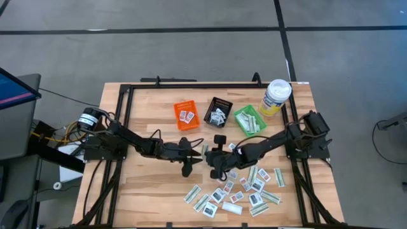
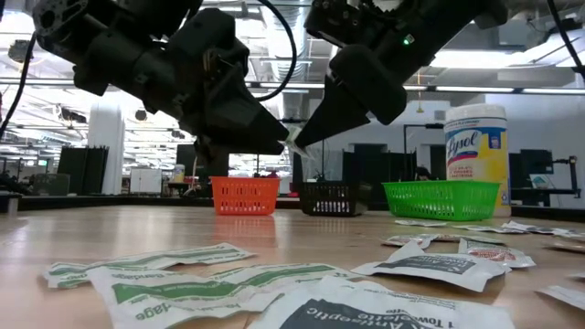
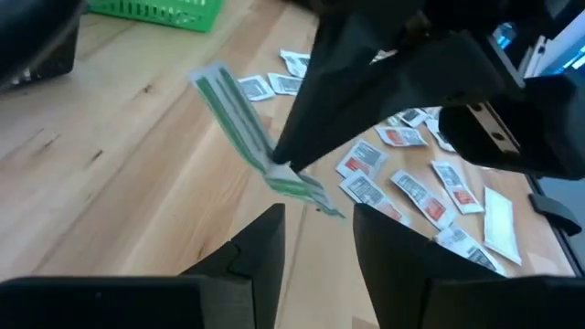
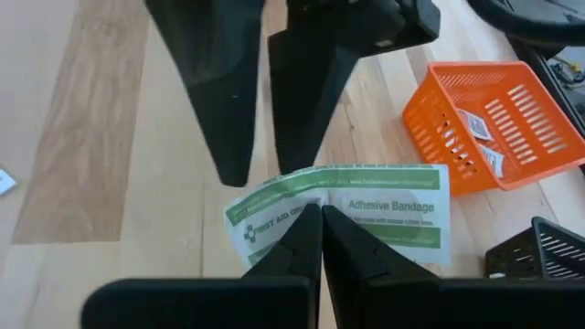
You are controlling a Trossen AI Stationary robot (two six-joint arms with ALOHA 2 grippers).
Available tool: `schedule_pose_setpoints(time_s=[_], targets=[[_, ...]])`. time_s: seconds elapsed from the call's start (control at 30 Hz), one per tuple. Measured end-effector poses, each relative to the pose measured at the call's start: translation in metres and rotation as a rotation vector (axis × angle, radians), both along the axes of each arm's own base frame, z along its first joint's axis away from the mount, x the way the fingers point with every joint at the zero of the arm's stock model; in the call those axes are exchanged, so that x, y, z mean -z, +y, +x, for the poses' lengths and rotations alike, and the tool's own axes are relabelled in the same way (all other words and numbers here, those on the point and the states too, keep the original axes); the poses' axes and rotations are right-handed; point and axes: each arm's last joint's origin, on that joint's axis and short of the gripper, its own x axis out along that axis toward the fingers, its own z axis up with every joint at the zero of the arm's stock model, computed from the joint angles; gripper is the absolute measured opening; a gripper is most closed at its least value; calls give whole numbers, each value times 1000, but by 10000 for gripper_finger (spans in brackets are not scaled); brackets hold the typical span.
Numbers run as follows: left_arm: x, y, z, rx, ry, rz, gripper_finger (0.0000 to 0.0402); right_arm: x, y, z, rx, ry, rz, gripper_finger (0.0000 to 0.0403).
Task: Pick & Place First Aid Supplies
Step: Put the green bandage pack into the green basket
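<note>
A long green-and-white bandage packet (image 4: 384,210) hangs over the middle of the table with my right gripper (image 4: 320,217) shut on it; it shows as a slanting strip (image 3: 233,110) in the left wrist view. My left gripper (image 3: 315,219) is open and faces the right one closely. Its two fingers (image 4: 228,100) stand just beyond the packet's edge, and I see no touch. In the high view, the left gripper (image 1: 193,157) and the right gripper (image 1: 213,159) meet near the table's centre. Several more packets (image 1: 241,191) lie flat on the wood at the near right. My right gripper pinches the packet between its two fingertips at one long edge (image 4: 315,203), near the middle. The fingers slant down from the table's right side and lie across the strip. The packet is lifted clear of the table and bends slightly at the hold.
An orange bin (image 1: 186,116), a black bin (image 1: 219,113) and a green bin (image 1: 249,121) stand in a row at the far middle, each with packets inside. A yellow canister (image 1: 275,97) stands at the far right. Black frame rails (image 1: 121,127) border the table.
</note>
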Motion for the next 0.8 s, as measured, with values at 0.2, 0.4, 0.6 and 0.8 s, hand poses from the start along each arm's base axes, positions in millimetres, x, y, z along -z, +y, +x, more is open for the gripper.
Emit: schedule_pose_setpoints(time_s=[0.2,0.4,0.6,0.8], targets=[[0,7,2,-44,-5,9,131,-4,0,4,7,-56,15,1],[-2,12,3,-56,-21,17,128,-6,-8,8,32,-83,27,1],[-1,12,3,-54,-17,19,65,-6,-9,8,40,-85,37,5],[1,11,2,-26,10,40,8,-7,-4,6,11,-76,23,49]])
